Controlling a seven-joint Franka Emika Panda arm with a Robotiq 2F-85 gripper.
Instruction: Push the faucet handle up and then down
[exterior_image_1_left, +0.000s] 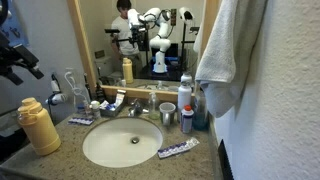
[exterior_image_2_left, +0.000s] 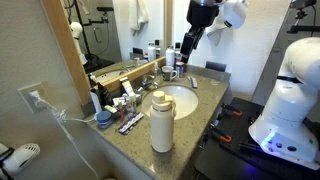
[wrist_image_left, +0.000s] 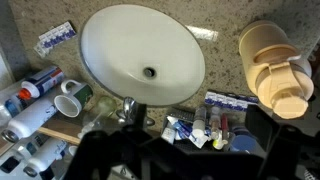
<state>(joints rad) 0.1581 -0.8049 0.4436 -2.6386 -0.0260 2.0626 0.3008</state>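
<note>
Wrist view: gripper (wrist_image_left: 205, 152) hangs high over basin (wrist_image_left: 120, 40)

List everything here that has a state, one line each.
faucet handle, untouched; up or down too small to tell
gripper, raised over the faucet handle, not touching it; open
basin, empty, no water running
yellow bottle, upright, capped
toothpaste tube, lying flat
towel, hanging

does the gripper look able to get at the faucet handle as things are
Probably yes: the gripper hangs above the counter, and the wrist view shows the faucet handle just ahead with nothing between; the yellow bottle stands off to the side.
</note>
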